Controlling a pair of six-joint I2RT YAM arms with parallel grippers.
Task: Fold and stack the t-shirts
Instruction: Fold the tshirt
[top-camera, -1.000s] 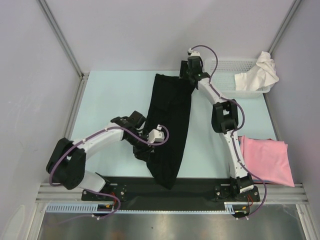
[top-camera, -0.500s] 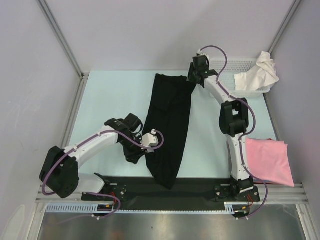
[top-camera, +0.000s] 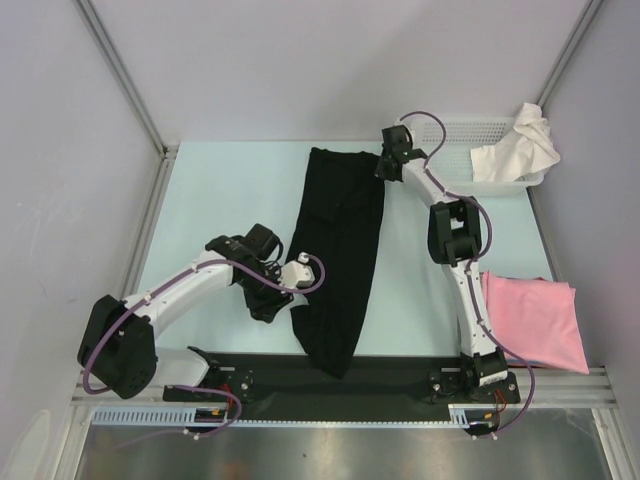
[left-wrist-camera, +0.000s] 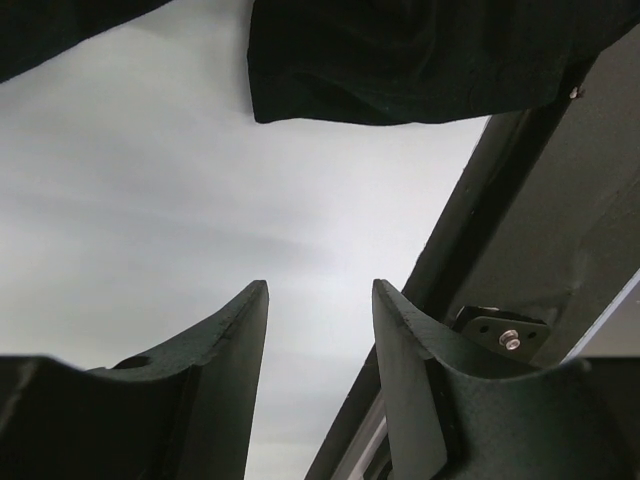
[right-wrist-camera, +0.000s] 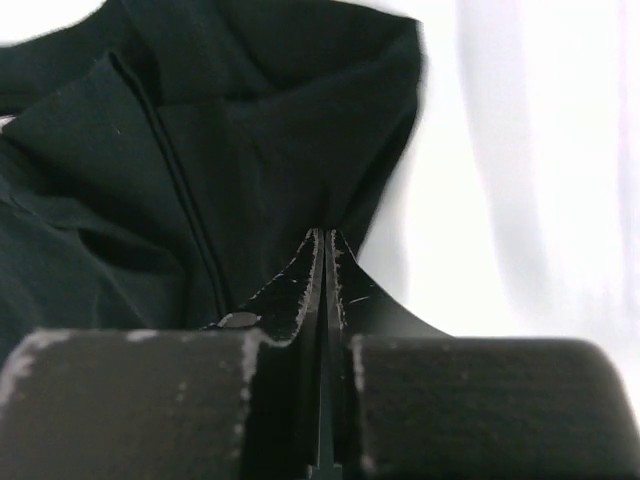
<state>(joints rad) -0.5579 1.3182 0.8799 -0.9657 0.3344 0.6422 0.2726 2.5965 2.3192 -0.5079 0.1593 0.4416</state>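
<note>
A long black t-shirt (top-camera: 340, 250), folded into a narrow strip, runs from the far middle of the table down to its near edge. My right gripper (top-camera: 385, 166) is at the strip's far right corner. In the right wrist view its jaws (right-wrist-camera: 325, 235) are pressed together, and folds of black cloth (right-wrist-camera: 150, 150) gather at the tips. My left gripper (top-camera: 268, 303) hovers just left of the strip's lower half. It is open (left-wrist-camera: 320, 290) with bare table between the fingers and a black hem (left-wrist-camera: 400, 60) beyond them. A folded pink t-shirt (top-camera: 535, 320) lies at the near right.
A white mesh basket (top-camera: 450, 135) stands at the far right with a crumpled white t-shirt (top-camera: 520, 150) hanging over its rim. A black mat (top-camera: 400, 375) and a metal rail run along the near edge. Enclosure walls close in the left, back and right.
My right gripper went from open to shut at the black t-shirt's far right corner. My left gripper shifted slightly left, off the strip's edge, and stayed open.
</note>
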